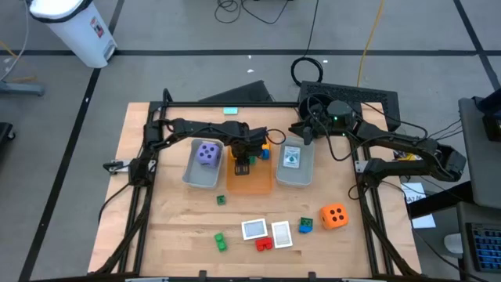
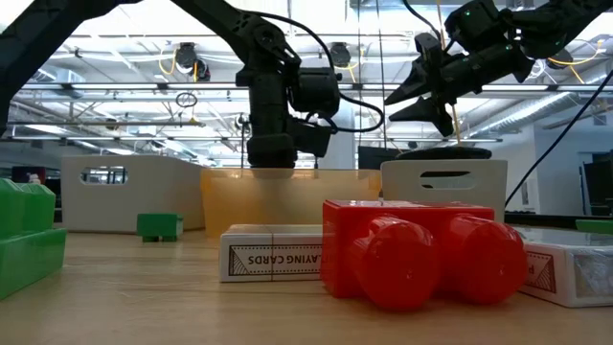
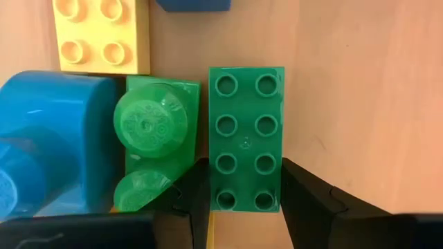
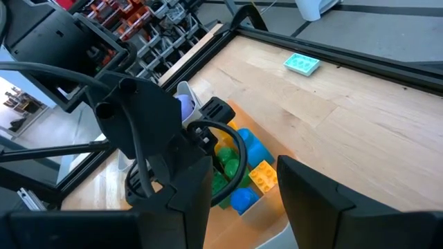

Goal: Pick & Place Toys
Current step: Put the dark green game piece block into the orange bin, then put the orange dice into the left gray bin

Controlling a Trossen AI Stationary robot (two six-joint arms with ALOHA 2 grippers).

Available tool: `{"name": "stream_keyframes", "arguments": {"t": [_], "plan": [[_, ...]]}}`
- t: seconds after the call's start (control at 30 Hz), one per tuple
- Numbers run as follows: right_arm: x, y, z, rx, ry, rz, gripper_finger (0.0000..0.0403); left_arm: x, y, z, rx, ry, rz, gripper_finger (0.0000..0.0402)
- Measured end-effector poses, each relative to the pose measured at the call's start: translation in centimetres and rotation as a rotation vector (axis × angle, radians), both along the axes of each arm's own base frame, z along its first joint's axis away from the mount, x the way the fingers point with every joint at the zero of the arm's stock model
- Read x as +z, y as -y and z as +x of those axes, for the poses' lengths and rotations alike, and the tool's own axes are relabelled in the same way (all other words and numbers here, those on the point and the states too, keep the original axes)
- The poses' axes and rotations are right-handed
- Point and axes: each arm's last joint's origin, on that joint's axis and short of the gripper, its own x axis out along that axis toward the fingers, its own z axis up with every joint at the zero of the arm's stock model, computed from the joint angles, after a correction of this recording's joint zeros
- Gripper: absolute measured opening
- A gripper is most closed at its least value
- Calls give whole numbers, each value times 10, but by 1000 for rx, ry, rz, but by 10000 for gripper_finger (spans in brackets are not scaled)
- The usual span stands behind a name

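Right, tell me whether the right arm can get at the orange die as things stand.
Probably yes. The orange die sits alone on bare wood on the right arm's side, with nothing over it. The right hand hangs empty above the right grey tray.

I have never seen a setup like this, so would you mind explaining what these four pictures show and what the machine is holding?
It is a two-armed robot at a wooden table, sorting toys. One picture looks straight down, one looks level across the tabletop, and two come from cameras on the wrists.

Three trays sit mid-table: a grey one with a purple die, an orange tray holding bricks, and another grey tray. Loose in front lie an orange die, cards and a few small bricks.

The left claw is down in the orange tray, its fingers on either side of a green brick. The right claw hangs open above the right grey tray, holding nothing.
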Motion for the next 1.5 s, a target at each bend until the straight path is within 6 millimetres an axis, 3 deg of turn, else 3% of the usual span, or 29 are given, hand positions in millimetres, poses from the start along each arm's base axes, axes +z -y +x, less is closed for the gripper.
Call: {"name": "stream_keyframes", "arguments": {"t": [0.1,0.43,0.9,1.23,1.5], "plan": [[0,0,0,0,0,0,157,0,0,1,2,6,2,141],[0,0,0,0,0,2,157,0,-1,1,18,0,44,242],[0,0,0,0,0,3,157,3,0,0,56,-21,44,252],[0,0,0,0,1,3,157,39,-1,8,58,-19,44,216],[0,0,0,3,2,4,157,103,-8,18,106,111,-40,163]]}}
